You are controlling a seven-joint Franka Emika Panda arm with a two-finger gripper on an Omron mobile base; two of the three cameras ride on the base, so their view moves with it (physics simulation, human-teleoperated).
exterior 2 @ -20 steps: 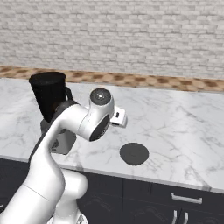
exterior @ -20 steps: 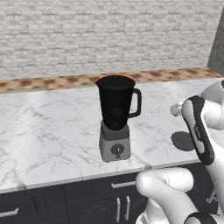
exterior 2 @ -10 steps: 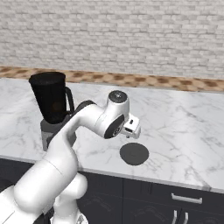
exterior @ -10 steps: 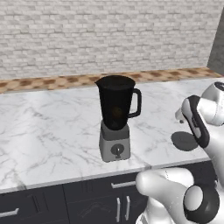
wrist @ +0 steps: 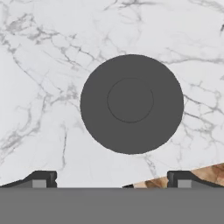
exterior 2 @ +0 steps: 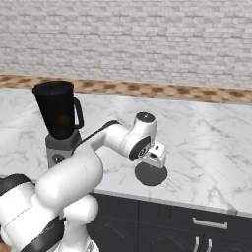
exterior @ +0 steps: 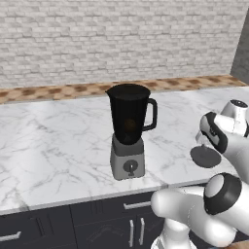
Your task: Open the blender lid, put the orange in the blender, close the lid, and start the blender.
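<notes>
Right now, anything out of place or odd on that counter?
Nothing spilled or damaged. The blender lid lies flat on the marble counter, apart from the blender, whose jar stands upright and uncovered, with an orange glow low inside. The gripper hovers open above the lid.

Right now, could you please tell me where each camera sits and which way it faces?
Left base view: behind the arm's left, looking forward-down at the blender; arm at lower right.
Right base view: behind the arm's right; arm from lower left, hand above the blender lid.
Hand view: looks straight down at the lid on the counter; open fingertips at bottom.
Both base views share blender and lid.
</notes>
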